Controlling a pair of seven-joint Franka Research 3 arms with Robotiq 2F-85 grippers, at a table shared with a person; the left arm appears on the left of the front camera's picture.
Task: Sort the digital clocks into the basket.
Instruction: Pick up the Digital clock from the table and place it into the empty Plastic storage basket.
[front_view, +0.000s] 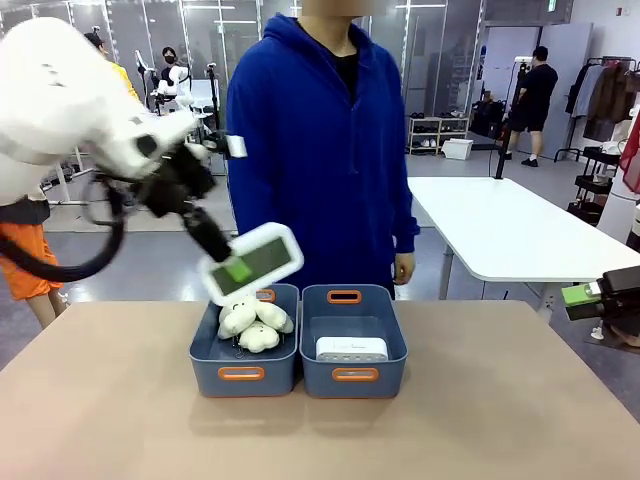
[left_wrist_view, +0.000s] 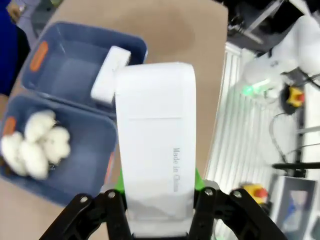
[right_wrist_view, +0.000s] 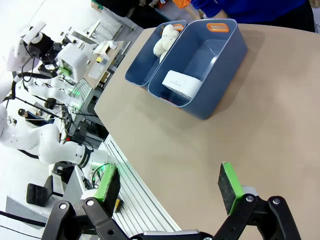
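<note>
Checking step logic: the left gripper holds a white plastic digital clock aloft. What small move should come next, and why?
Probably shift the left gripper toward the robot's right: its white rounded plastic clock hangs nearer the blue-grey plastic bin of cream plush toys, while the other clock lies in the neighbouring bin.

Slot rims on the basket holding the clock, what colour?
Orange slot rims; the front view shows them best.

The clock (left_wrist_view: 155, 145) is smooth white plastic, the plush toys (front_view: 255, 325) look fluffy, the basket (front_view: 388, 378) is dull plastic, the table (front_view: 320, 440) is smooth
</note>
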